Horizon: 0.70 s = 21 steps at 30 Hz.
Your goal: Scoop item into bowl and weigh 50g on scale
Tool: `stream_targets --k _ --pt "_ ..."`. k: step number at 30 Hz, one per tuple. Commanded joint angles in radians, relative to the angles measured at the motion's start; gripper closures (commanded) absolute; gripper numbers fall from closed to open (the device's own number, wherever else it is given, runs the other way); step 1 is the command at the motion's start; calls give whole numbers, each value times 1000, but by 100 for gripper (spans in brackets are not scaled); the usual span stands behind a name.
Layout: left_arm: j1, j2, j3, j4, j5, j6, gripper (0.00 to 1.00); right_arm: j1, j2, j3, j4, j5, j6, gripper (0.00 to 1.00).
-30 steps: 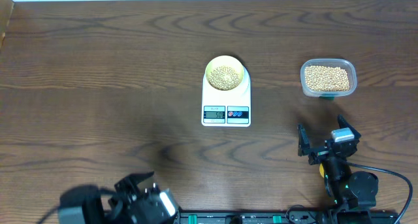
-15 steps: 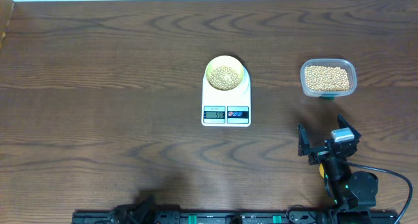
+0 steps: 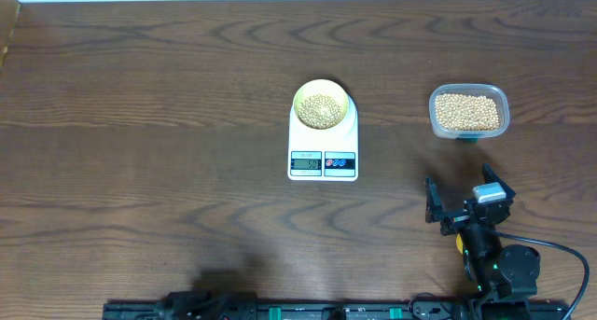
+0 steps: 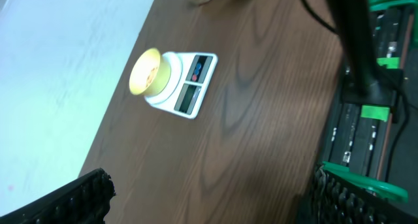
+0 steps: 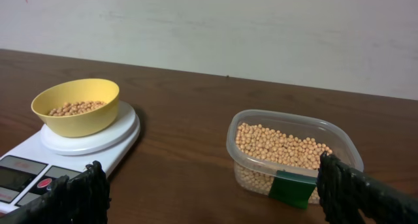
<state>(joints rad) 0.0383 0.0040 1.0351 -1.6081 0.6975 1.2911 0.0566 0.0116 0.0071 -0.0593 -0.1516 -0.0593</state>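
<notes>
Glossy round yellow bowl (image 5: 81, 121) of smooth tan beans (image 5: 75, 108) is seated on a flat white scale (image 5: 91, 142), frame centre; left gripper (image 4: 209, 185) and right gripper (image 5: 210, 175) gaping, empty.

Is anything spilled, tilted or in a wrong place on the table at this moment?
Nothing stands out. The bowl sits upright on the scale with beans inside. The clear tub also stands upright, and no loose beans show on the table.

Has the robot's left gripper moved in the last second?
Yes. In the overhead view the left gripper has pulled back toward the bottom edge, away from the scale, almost out of frame.
</notes>
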Motion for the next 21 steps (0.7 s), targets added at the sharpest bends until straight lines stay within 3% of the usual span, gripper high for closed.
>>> stream_targets --k 1,5,14,21 --pt "-30 -1 -2 -40 17 21 2 8 -6 -2 -5 7 2 1" --pt "-29 -1 -9 20 13 7 2 8 -6 -2 -5 7 2 1" --pt "-29 -1 -200 579 -183 -684 2 8 -6 -2 -5 7 2 1" --pt "-29 -1 -451 927 -339 -947 2 8 -6 -2 -5 7 2 1"
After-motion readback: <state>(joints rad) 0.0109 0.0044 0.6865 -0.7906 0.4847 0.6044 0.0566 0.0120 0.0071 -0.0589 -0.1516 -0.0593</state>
